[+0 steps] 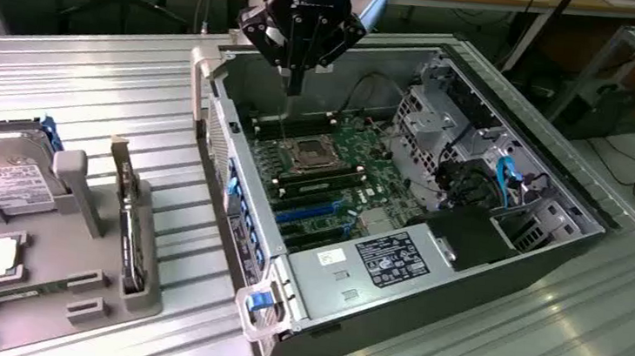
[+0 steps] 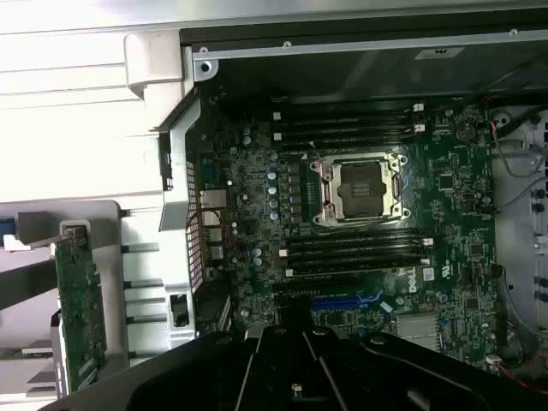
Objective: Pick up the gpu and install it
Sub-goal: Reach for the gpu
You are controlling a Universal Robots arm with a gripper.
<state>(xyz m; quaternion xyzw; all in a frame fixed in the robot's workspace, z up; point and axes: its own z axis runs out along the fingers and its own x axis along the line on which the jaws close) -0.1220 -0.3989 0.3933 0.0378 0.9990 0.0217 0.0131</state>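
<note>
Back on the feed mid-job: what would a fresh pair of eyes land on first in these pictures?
The open computer case lying on its side dominates the middle of the exterior view, its motherboard's bare CPU socket plain to see. The black pincer hangs shut and empty above the case's far end. On the exterior view's left, the gpu stands on edge in a gray holder, untouched.
</note>
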